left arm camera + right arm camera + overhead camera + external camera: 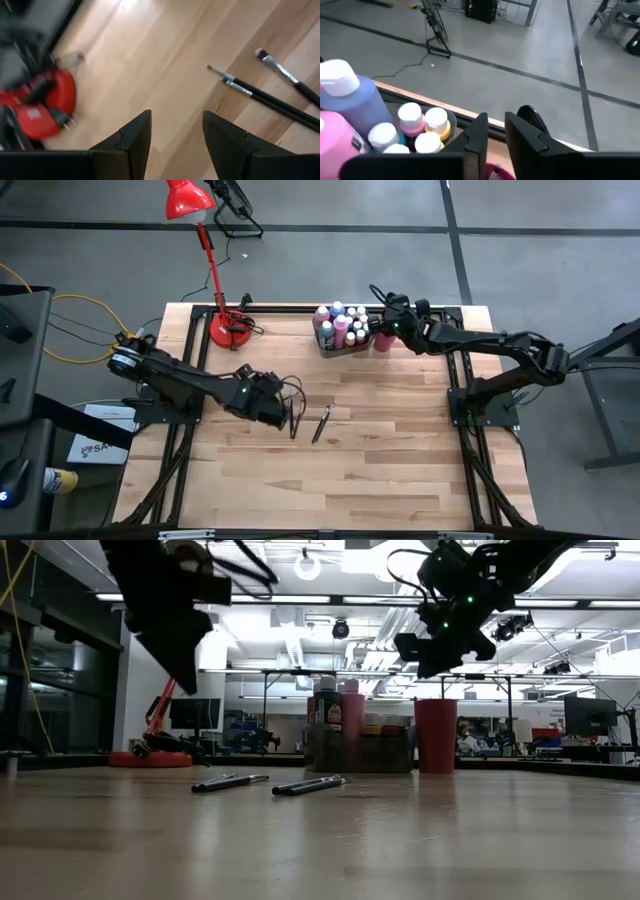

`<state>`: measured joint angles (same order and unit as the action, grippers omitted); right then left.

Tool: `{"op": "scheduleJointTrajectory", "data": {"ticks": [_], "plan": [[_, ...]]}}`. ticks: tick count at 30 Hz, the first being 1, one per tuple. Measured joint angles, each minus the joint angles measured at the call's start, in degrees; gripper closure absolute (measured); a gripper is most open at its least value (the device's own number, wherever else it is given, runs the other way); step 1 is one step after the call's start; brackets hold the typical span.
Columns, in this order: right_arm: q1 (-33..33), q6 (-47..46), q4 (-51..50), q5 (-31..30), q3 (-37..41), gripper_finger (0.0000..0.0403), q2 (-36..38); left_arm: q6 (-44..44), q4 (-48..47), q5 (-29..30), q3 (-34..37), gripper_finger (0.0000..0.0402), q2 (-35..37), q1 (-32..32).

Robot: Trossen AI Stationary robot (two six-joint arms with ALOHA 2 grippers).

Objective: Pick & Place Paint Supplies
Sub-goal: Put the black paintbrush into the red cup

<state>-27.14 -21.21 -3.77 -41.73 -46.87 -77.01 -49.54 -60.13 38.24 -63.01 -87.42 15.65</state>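
On the near-middle part of the wooden table lie two groups of paintbrushes, thin with dark handles; in the high view they are so thin that I cannot count them. In the left wrist view their metal ferrules show, but the handles are cut off by the picture's edge. The left gripper hangs above the table just beside the brushes, toward the left side. Its fingers stand apart with only bare wood between them; it holds nothing.

Farther back, near the far edge, stands the grey bin, filled with paint bottles standing upright and close together. Pink, blue, white and yellow ones can be told; their exact number is hard to make out, because they hide each other. In the low view the bin is a dark block and only some bottle colours can be read. Just beside the bin, on its right, stands the red cup; what is inside it cannot be seen, as the right arm covers it from above.

The right gripper hovers over the cup and the bin's right end. Its fingers are slightly apart, with a narrow gap and nothing seen between them.

At the far left of the table stands a red lamp.
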Motion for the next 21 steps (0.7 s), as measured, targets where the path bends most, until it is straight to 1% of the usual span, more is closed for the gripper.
{"op": "scheduleJointTrajectory", "data": {"ticks": [3,7,10,13,17,21], "plan": [[0.00,0.00,-0.35,0.24,0.00,0.0325,0.00,-3.14,-0.17,-3.25,0.25,0.0231,0.00,-2.11],[0.00,-1.49,-0.84,1.78,0.00,0.0287,0.35,-3.75,0.39,-7.62,0.25,0.0231,0.00,-5.42],[0.00,-3.78,-2.95,5.03,0.00,0.0257,2.50,-3.82,0.60,-11.49,0.25,0.0231,0.00,-8.06],[0.00,-4.70,-5.17,8.85,-0.04,0.0232,5.25,-4.83,0.55,-13.48,0.25,0.0231,0.00,-10.50],[0.02,-6.48,-8.47,11.25,-0.06,0.0212,9.67,-6.39,0.56,-15.54,0.25,0.0231,-0.03,-13.74],[0.02,-8.65,-12.31,13.11,-0.07,0.0207,13.70,-6.03,2.43,-18.49,0.25,0.0231,-1.20,-16.79]]}}
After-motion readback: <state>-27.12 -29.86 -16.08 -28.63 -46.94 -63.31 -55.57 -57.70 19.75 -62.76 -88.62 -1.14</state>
